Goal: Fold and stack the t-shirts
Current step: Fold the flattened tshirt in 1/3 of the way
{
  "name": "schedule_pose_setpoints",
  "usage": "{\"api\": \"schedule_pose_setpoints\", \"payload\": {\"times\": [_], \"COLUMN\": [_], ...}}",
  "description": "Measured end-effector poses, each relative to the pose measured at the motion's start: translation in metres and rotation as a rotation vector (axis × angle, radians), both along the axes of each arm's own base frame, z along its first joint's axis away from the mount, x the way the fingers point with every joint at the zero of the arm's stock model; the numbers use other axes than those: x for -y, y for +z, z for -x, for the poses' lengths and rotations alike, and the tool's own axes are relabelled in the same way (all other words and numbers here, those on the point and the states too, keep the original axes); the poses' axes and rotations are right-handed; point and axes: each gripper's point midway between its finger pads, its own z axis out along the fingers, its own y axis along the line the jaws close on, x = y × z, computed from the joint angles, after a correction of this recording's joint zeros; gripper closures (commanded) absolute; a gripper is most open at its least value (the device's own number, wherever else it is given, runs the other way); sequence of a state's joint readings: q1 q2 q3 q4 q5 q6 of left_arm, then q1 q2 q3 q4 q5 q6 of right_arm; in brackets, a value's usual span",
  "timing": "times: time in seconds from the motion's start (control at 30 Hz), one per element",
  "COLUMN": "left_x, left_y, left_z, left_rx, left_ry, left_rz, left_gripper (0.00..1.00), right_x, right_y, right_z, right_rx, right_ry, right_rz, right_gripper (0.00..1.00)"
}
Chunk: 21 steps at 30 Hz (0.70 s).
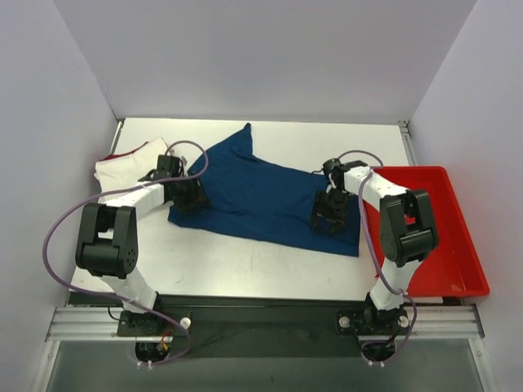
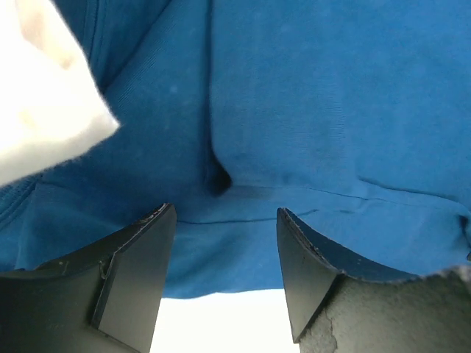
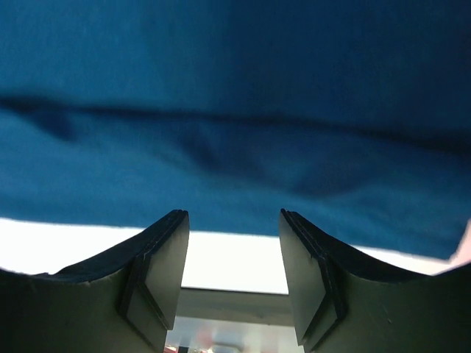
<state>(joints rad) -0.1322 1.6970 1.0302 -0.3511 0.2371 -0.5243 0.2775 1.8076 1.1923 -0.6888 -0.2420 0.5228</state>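
A dark blue t-shirt (image 1: pixel 261 196) lies partly folded across the middle of the table, with one corner pointing toward the back. A cream-white t-shirt (image 1: pixel 122 170) with a red edge sits bunched at the back left. My left gripper (image 1: pixel 189 200) hovers over the blue shirt's left end. In the left wrist view that gripper (image 2: pixel 226 213) is open over a seam of the blue cloth (image 2: pixel 316 118), with the white shirt (image 2: pixel 44 95) at upper left. My right gripper (image 1: pixel 328 219) is over the shirt's right end. It (image 3: pixel 233 215) is open and empty above the blue hem (image 3: pixel 235 132).
A red plastic tray (image 1: pixel 445 245) stands at the right edge, next to the right arm. White walls close in the back and sides. Bare white tabletop (image 1: pixel 245 269) shows in front of the shirt.
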Motion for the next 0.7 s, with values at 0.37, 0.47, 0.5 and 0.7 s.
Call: {"api": "schedule_pose_setpoints", "payload": {"times": [0.37, 0.47, 0.5, 0.7], "left_x": [-0.005, -0.011, -0.012, -0.025], "left_y": [-0.019, -0.019, -0.019, -0.021], "left_z": [0.014, 0.022, 0.025, 0.055], "left_rx": [0.042, 0.050, 0.052, 0.036], "left_ry": [0.028, 0.046, 0.052, 0.095], "left_rz": [-0.001, -0.023, -0.030, -0.075], "left_gripper": [0.32, 0.32, 0.32, 0.32], "right_x": [-0.004, -0.004, -0.005, -0.008], "right_y": [-0.025, -0.025, -0.025, -0.025], "right_z": [0.004, 0.012, 0.016, 0.048], "right_rx": [-0.033, -0.035, -0.038, -0.085], "right_ry": [0.011, 0.011, 0.009, 0.000], "right_rz": [-0.004, -0.016, -0.020, -0.041], "right_gripper": [0.50, 0.50, 0.50, 0.50]}}
